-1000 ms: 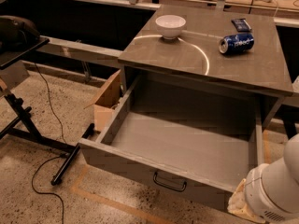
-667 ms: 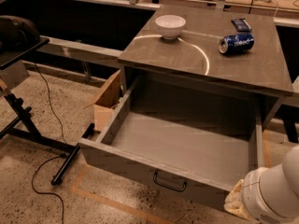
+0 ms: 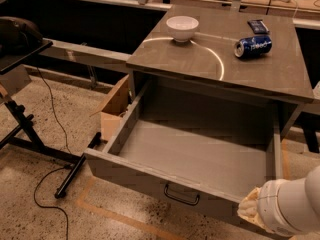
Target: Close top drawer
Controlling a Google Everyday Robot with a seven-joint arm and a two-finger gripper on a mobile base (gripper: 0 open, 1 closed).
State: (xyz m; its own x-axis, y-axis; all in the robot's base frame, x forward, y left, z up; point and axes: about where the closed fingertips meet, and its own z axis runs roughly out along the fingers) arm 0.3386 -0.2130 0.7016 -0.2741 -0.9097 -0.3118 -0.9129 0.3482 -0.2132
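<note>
One drawer standing open, gripper at its front right corner

One wide grey top drawer (image 3: 200, 159) is pulled far out of the grey metal cabinet (image 3: 250, 76), its front panel toward 6 o'clock. A small dark metal loop handle (image 3: 181, 195) sits at the centre of that panel.

The gripper (image 3: 250, 210), a pale beige end on a white arm, is at 4 o'clock in the view. It is right at the drawer's front right corner. Whether it is spread or pressed together cannot be told.

On the cabinet top a white round bowl (image 3: 182, 28) stands upright at 12 o'clock. A blue drinks can (image 3: 253, 46) lies on its side at 1 o'clock, well apart from the bowl. A small dark flat packet (image 3: 257, 26) lies just beyond the can.

A brown cardboard box (image 3: 116, 109) stands on the speckled floor just beside the drawer's left wall. A black metal stand (image 3: 30, 129) is at 9 o'clock, and a black cable (image 3: 45, 199) lies at 7 o'clock.
</note>
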